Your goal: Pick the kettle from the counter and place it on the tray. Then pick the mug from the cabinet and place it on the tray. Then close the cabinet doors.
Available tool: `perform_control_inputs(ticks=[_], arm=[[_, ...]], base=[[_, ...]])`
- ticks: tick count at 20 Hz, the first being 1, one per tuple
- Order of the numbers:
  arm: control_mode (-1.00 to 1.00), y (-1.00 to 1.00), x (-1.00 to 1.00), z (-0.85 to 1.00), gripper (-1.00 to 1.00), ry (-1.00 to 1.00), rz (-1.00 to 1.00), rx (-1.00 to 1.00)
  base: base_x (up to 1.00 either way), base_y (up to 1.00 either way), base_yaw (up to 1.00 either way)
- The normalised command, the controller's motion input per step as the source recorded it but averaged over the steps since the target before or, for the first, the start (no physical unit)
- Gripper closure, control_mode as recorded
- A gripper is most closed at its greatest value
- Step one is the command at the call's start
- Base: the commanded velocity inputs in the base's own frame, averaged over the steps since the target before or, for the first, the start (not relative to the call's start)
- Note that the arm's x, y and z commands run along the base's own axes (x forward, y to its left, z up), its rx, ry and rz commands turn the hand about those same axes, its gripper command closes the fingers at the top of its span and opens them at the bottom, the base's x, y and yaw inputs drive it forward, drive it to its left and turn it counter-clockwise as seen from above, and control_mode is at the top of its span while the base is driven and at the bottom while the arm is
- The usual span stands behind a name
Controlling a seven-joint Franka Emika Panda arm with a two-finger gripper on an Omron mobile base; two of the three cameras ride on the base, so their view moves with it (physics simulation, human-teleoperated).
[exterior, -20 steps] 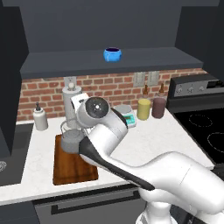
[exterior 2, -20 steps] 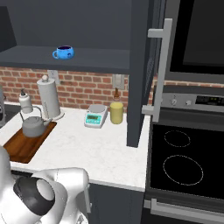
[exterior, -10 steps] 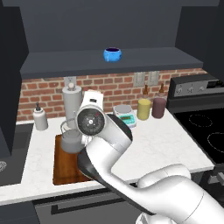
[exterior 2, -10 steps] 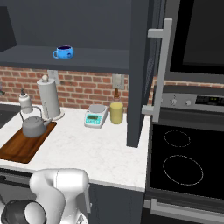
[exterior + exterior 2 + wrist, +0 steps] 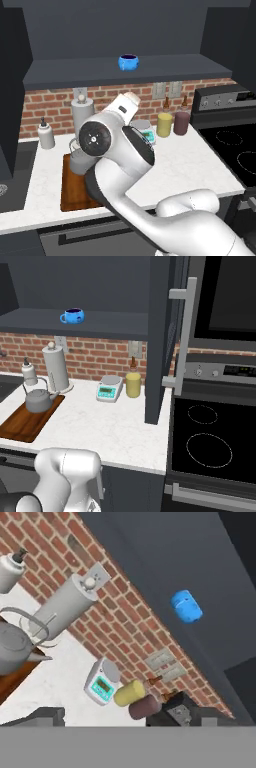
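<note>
1. Kettle [image 5: 37,400] sits upright on the far end of the tray [image 5: 20,423]; tray lies flat on the counter [image 5: 105,431].
2. Paper-towel cylinder [image 5: 56,368] stands just beyond the kettle against the brick wall; small white bottle [image 5: 29,372] to the kettle's far left side.
3. Kitchen scale [image 5: 109,388] and yellow jar [image 5: 133,384] stand side by side, well right of the kettle near the wall.
4. Mug [image 5: 73,316] on the cabinet [image 5: 85,323] shelf, above and right of the kettle, handle pointing left.
5. Cabinet door [image 5: 162,336] stands open edge-on, right of the jar, silver bar handle [image 5: 182,338] on it.
6. Stove [image 5: 212,441] right of the door.
</note>
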Motion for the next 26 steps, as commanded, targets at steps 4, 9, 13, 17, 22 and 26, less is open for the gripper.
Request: perform_control_inputs(ticks=[4, 9, 13, 17, 22, 26], arm=[[-1.0, -0.51, -0.02, 0.27, -1.0, -0.24, -0.32, 0.39], [-1.0, -0.49, -0.01, 0.3, -1.0, -0.19, -0.3, 0.46], [-1.0, -0.4, 0.02, 0.38, -1.0, -0.03, -0.27, 0.47], [-1.0, -0.29, 0.19, 0.37, -1.0, 0.0, -0.23, 0.37], [-1.0, -0.14, 0.34, 0.37, -1.0, 0.0, -0.17, 0.18], [-1.0, -0.04, 0.3, 0.09, -1.0, 0.0, -0.06, 0.06]], base=[[0.0, 0.0, 0.0], [0.0, 0.0, 0.0], [0.0, 0.0, 0.0], [0.0, 0.0, 0.0], [0.0, 0.0, 0.0], [0.0, 0.0, 0.0]])
